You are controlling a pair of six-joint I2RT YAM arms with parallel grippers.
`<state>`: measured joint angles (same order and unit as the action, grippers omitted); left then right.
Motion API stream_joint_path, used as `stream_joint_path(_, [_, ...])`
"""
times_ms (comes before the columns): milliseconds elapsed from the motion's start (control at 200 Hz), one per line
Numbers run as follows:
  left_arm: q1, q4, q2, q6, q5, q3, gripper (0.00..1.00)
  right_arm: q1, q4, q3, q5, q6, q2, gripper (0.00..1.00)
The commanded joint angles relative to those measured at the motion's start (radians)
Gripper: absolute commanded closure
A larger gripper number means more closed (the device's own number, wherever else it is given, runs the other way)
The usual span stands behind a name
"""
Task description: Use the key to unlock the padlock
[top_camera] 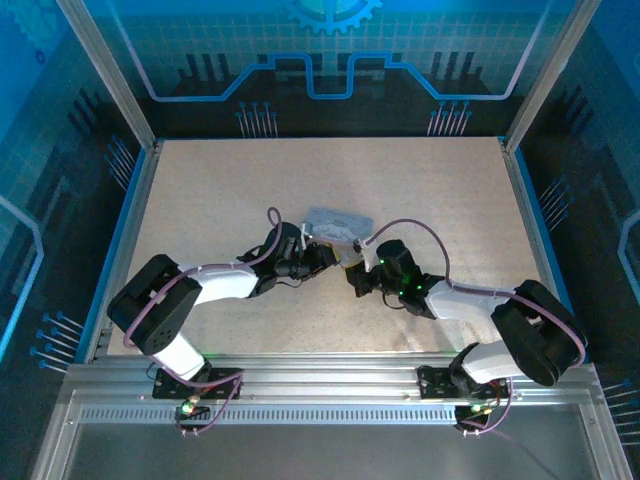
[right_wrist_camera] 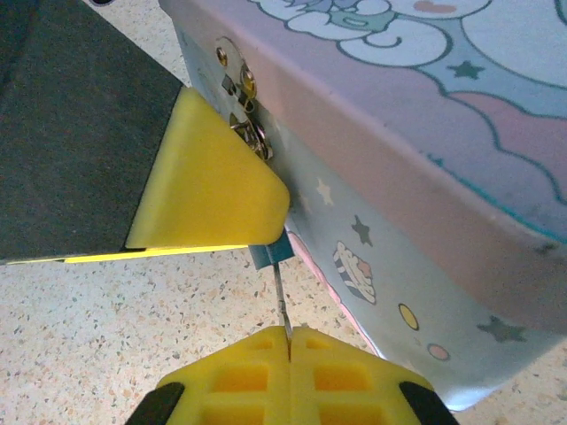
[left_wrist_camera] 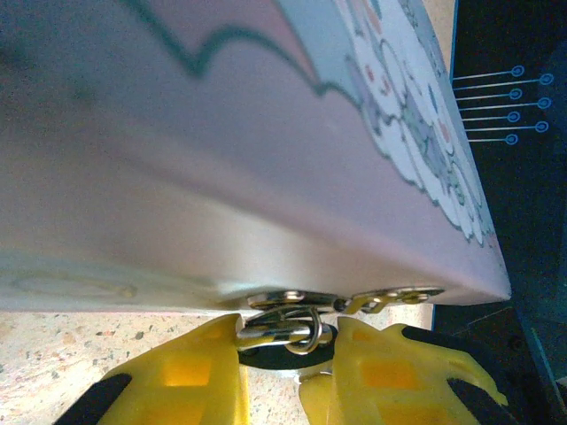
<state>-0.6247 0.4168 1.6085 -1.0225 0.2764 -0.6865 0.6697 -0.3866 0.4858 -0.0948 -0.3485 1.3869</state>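
Left gripper (left_wrist_camera: 288, 359) pinches the padlock (left_wrist_camera: 285, 335), hanging from the hasp (left_wrist_camera: 390, 297) on the tin (left_wrist_camera: 266, 159). Right gripper (right_wrist_camera: 289, 354) is pressed tight on the key (right_wrist_camera: 280, 297), tip at the lock's bluish end. Advice: keep the key in line, seat it fully, turn gently.

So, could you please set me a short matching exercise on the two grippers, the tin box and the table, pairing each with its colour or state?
Things:
1. left gripper
2. right gripper
3. tin box
4. table

Colours or states:
A. speckled beige
B. shut on the thin key
C. pastel, printed with clouds and stars
D. shut on the silvery padlock

Pairs: 1-D, 2-B, 3-C, 4-A.
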Motion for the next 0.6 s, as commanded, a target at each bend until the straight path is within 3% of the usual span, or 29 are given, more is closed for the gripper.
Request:
stream_joint_path(0, [-0.027, 0.024, 0.019, -0.012, 0.078, -0.001, 0.84, -0.013, -0.171, 0.050, -0.083, -0.020, 0.007, 0.96])
stream_joint_path(595, [-0.027, 0.022, 0.019, -0.010, 0.073, 0.001, 0.84, -0.047, -0.149, 0.065, -0.114, -0.035, 0.013, 0.97])
